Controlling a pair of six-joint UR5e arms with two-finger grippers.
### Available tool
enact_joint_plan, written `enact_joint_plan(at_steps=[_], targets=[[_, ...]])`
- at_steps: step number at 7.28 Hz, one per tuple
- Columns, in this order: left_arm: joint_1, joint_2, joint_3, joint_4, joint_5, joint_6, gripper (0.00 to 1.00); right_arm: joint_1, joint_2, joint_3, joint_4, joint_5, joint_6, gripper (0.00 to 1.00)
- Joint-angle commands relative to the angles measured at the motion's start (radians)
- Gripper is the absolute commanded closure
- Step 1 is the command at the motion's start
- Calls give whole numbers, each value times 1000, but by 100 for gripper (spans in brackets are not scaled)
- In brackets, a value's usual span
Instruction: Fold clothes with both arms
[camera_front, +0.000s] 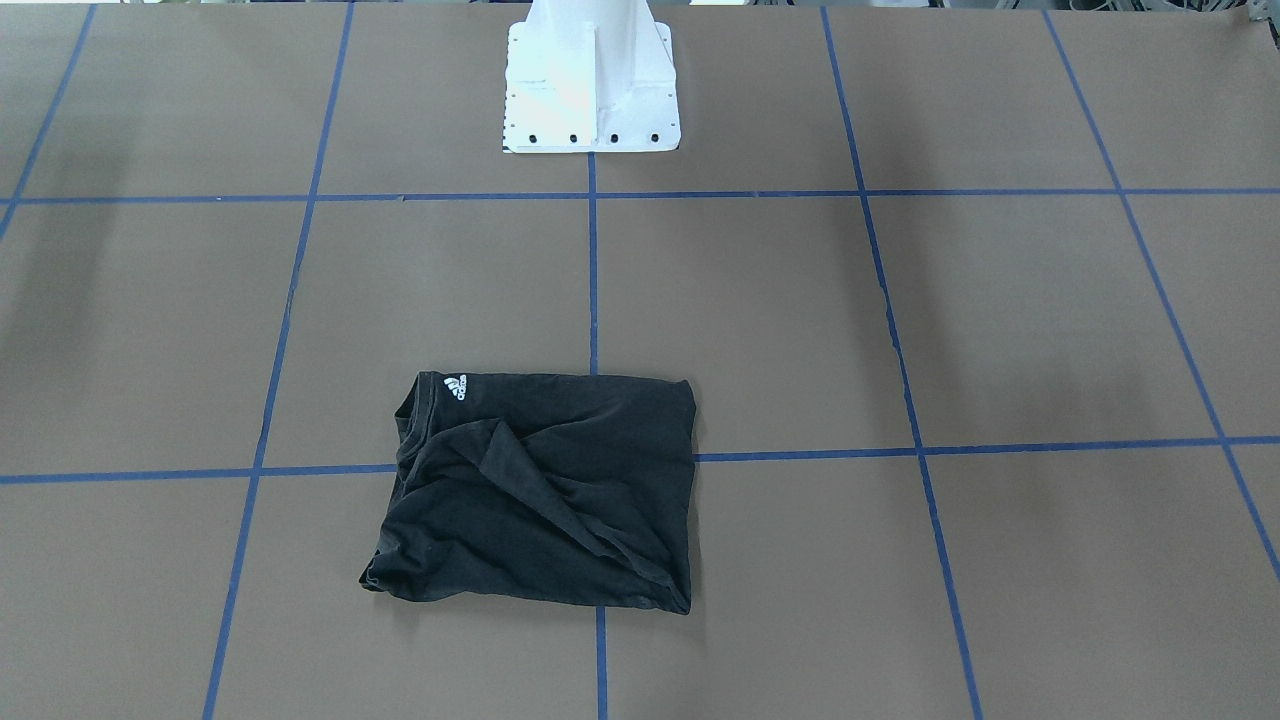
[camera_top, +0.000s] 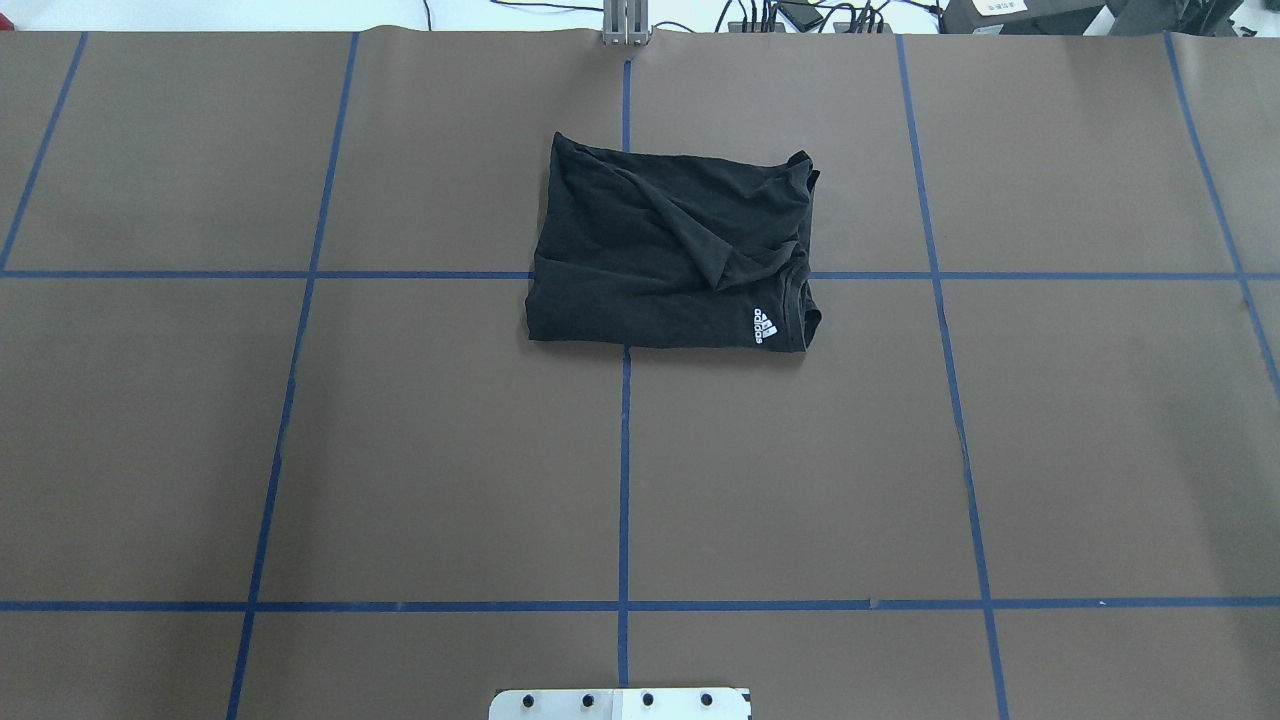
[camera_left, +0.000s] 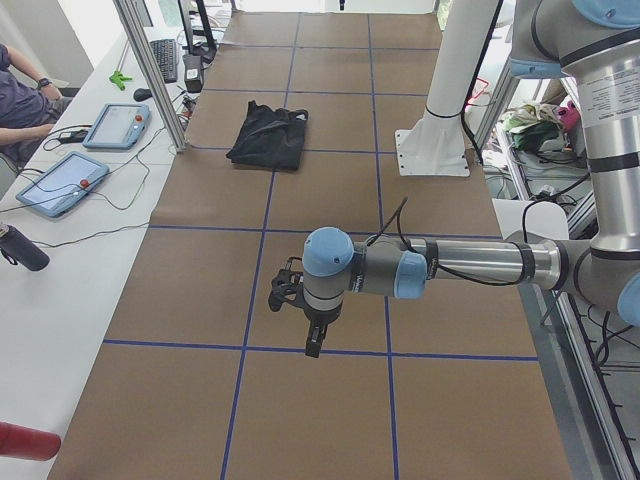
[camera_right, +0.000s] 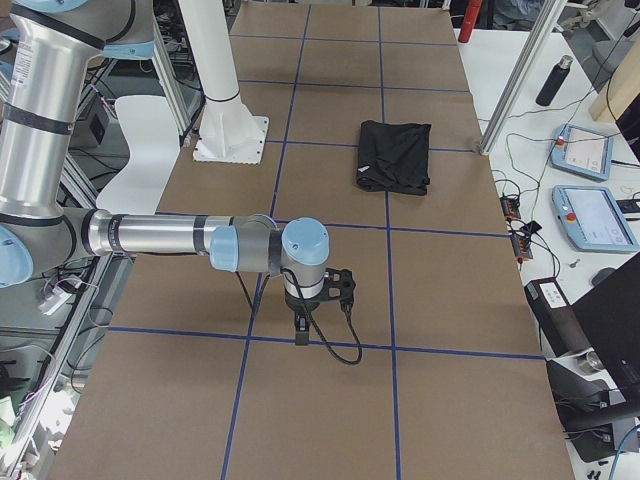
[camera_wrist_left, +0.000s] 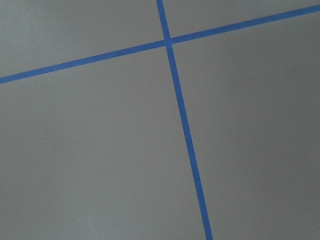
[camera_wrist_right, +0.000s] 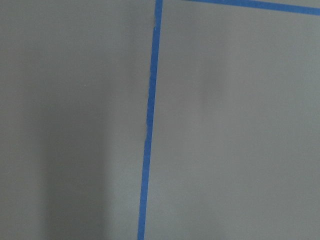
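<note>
The black T-shirt (camera_front: 540, 490) lies folded into a rough rectangle on the brown table, with creases across its top. It also shows in the overhead view (camera_top: 670, 255) and both side views (camera_left: 268, 135) (camera_right: 395, 155). Its small white Adidas logo (camera_top: 765, 325) faces up; the orbit-ring graphic is hidden. No arm shows in the front or overhead views. My left gripper (camera_left: 312, 342) hangs over the table far from the shirt, and so does my right gripper (camera_right: 302, 330). I cannot tell whether either is open or shut. Both wrist views show only brown table and blue tape lines.
The white pedestal base (camera_front: 590, 90) stands at the robot's edge of the table. A side bench with tablets (camera_left: 60, 180) (camera_right: 590, 215), cables and a seated person (camera_left: 15, 90) runs along the far edge. Blue tape lines (camera_top: 625, 450) grid the table.
</note>
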Motion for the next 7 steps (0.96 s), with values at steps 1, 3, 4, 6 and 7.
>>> enact_joint_plan(at_steps=[1,3,4,6,7], targets=[[0,2,3,0,0,0,0,0,2,3,0,5,0,0],[1,2,4,0,0,0,0,0,0,1,0,18,2,0],[1,2,1,0,0,0,0,0,2,1,0,18,2,0],[1,2,6,0,0,0,0,0,0,1,0,28,3,0],[1,2,6,0,0,0,0,2,0,3,0,38,3,0]])
